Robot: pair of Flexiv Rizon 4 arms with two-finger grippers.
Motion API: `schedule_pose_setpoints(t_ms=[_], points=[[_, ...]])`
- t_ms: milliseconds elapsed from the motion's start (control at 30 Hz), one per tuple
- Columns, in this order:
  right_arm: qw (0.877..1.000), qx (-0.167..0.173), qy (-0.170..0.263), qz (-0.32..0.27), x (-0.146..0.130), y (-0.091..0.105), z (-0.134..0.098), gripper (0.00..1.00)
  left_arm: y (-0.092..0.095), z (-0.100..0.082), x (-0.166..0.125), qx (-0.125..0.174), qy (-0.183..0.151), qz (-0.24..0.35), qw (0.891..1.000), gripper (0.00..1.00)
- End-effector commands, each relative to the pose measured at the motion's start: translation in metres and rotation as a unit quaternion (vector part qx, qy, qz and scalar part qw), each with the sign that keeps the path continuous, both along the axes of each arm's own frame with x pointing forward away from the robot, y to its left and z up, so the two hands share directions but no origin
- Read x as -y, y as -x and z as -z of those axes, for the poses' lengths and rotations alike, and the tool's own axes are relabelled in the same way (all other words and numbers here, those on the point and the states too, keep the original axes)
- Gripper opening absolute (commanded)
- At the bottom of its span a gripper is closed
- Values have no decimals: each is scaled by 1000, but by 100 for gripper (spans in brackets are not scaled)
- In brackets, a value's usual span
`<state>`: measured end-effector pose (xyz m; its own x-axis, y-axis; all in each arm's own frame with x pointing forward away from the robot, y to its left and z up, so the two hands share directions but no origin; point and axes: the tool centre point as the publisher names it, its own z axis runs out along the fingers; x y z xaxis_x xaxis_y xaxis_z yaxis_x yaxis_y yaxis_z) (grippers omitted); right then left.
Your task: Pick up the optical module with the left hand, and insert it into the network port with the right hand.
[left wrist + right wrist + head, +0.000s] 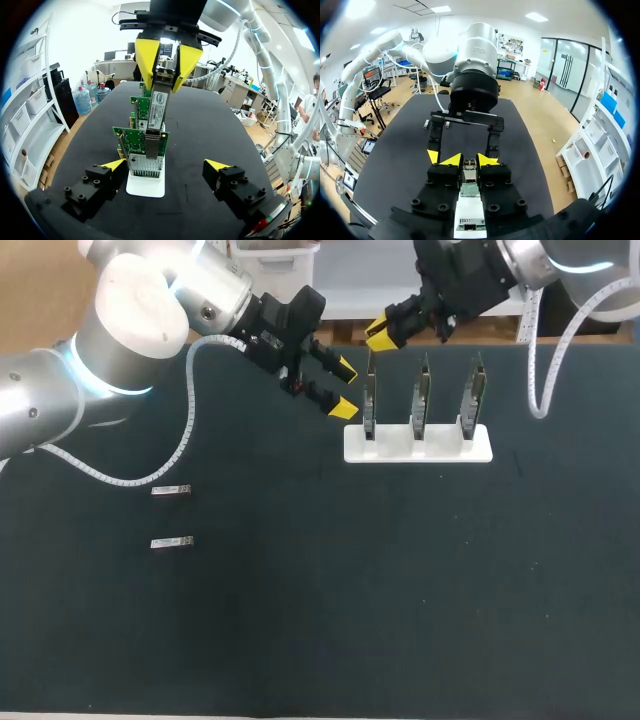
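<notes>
Matte blk table (pixel 320 640), evenly lit.

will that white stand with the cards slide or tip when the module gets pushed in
Probably slides: the white stand looks small and light, with no clamp showing. It could tip too: the three cards stand tall above its narrow base.

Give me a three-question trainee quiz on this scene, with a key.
1. True or false: the left claw is open and empty.
2. Which claw holds a module? A: the left one. B: the right claw. C: neither.
3. How many loose modules lie on the table?
Key: 1 true; 2 B; 3 two.
</notes>
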<state>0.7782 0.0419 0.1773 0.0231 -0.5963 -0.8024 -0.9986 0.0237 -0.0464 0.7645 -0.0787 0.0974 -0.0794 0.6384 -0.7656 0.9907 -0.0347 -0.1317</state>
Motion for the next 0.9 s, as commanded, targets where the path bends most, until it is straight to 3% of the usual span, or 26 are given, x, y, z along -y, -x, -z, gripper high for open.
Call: schedule_pose_setpoints(t_ms=[33,900], points=[[1000,3,1,2,1,4,-1,0,0,0,0,0,-2,0,1000,100],[1000,-24,-2,9,-1,1,3,0,0,0,0,0,-2,0,1000,100]])
